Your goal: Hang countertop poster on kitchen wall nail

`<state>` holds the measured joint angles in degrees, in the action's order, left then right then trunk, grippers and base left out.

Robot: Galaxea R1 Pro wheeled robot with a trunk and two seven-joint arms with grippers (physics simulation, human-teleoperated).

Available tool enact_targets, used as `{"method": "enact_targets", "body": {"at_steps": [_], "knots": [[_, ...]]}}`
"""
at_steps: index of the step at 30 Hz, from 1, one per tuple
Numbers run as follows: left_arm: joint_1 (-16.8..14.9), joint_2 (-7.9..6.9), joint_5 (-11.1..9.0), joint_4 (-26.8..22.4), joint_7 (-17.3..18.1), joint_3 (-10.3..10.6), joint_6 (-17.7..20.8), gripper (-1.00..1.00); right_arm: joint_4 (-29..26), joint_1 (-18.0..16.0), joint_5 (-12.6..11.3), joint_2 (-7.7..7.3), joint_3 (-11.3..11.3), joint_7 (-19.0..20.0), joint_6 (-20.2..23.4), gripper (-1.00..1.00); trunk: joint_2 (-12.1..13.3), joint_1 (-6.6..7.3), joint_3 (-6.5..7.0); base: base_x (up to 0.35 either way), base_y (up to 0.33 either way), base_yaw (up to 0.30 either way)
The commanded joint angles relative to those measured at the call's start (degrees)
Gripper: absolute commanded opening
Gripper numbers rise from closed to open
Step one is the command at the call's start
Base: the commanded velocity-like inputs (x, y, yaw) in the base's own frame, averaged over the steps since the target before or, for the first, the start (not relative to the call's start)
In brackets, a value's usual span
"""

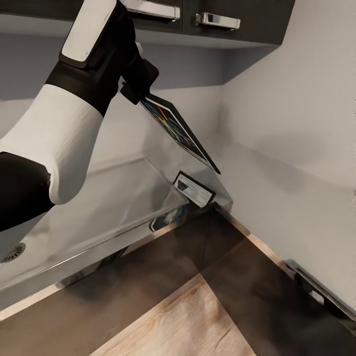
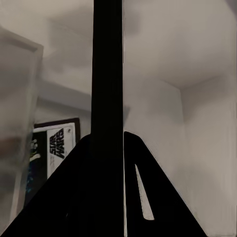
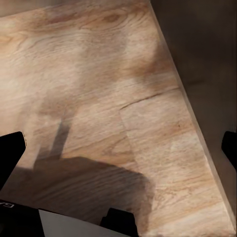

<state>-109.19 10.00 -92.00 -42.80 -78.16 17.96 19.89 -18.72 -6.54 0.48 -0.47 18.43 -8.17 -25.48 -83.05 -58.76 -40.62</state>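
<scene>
**A:** What lies nearest?

**B:** Pale wood-grain plank floor [image 1: 198, 321], with a dark shadowed band between it and the cabinets. The right wrist view looks straight down on the same planks [image 3: 98, 74]. The right gripper [image 3: 121, 148] has its two black fingertips [image 3: 10, 153] at opposite edges of that picture, well apart, with nothing between them.

**A:** And beyond the floor?

**B:** The pale grey glossy kitchen countertop [image 1: 99, 207]. Its near edge runs from near left to far right, ending at a corner close to the right-hand wall. A round drain grille [image 1: 12, 252] sits at its left. The slab is mirror-smooth: a small reflection of the artwork shows near its right corner.

**A:** Where is the poster?

**B:** Off the counter, in the air. The black-framed rectangular Star Wars poster [image 1: 180, 131] tilts downward to the right, its lower corner hanging over the counter's far right part, apart from it. The left gripper [image 1: 138, 91] is clamped on its upper left end.

**A:** Does the left wrist view add anything?

**B:** It sees the frame edge-on, a black vertical bar [image 2: 107, 98] between the dark fingers [image 2: 163, 197], and "STAR WARS" lettering reflected beside it.

**A:** Open room?

**B:** Plain pale grey wall [image 1: 296, 99] stands to the right and behind, meeting in a corner. Dark upper cabinets with silver handles [image 1: 217, 21] overhang above.
</scene>
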Motion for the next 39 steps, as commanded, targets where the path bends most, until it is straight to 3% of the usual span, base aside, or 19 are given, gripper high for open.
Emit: {"method": "enact_targets", "body": {"at_steps": [1,12,15,18,20,24,26,35,39], "knots": [[-0.05,0.00,-0.02,0.00,-0.41,0.06,0.73,-1.00,0.00,-0.02,0.05,-0.05,0.47,-0.54,-0.07,1.00,-0.03,0.03,-0.05,-0.304,0.000,0.000],[-0.05,0.00,-0.02,-0.86,0.56,0.21,0.72,-1.00,0.00,-0.04,0.05,-0.05,0.46,-0.53,-0.02,1.00,-0.03,0.03,-0.05,-0.076,0.000,0.000],[-0.05,0.00,-1.08,-1.54,3.53,0.21,1.08,-1.00,0.00,-0.03,0.05,-0.05,0.46,-0.53,-0.01,1.00,-0.03,0.03,-0.05,-0.006,0.000,0.000],[0.07,0.00,-4.03,-1.79,7.28,0.24,1.34,-1.00,0.00,-0.03,0.05,-0.05,0.46,-0.53,-0.01,1.00,-0.03,0.03,-0.05,-0.002,0.000,0.000],[0.91,0.00,-7.28,-1.97,11.95,0.45,1.87,-1.00,0.00,-0.03,0.05,-0.05,0.46,-0.53,-0.01,1.00,-0.03,0.03,-0.05,-0.001,0.000,0.000],[4.16,0.00,-9.31,-2.12,21.80,0.68,5.22,-1.00,0.00,-0.03,0.05,-0.05,0.46,-0.55,-0.01,1.00,-0.03,0.03,-0.05,0.000,0.000,0.000],[6.56,0.00,-9.74,-1.96,28.25,0.68,7.78,-1.00,0.00,-0.04,0.05,-0.05,0.46,-0.54,-0.01,1.00,-0.03,0.03,-0.05,0.000,0.000,0.000],[12.66,0.00,-9.84,-2.06,45.14,0.53,15.70,-1.00,0.00,-0.05,0.05,-0.05,0.46,-0.53,-0.01,1.00,-0.03,0.03,-0.05,0.000,0.000,0.000],[13.59,0.00,-9.81,-2.20,47.71,0.51,16.45,-1.00,0.00,-0.05,0.05,-0.05,0.46,-0.53,-0.01,1.00,-0.03,0.03,-0.05,-0.115,0.000,0.000]]}}
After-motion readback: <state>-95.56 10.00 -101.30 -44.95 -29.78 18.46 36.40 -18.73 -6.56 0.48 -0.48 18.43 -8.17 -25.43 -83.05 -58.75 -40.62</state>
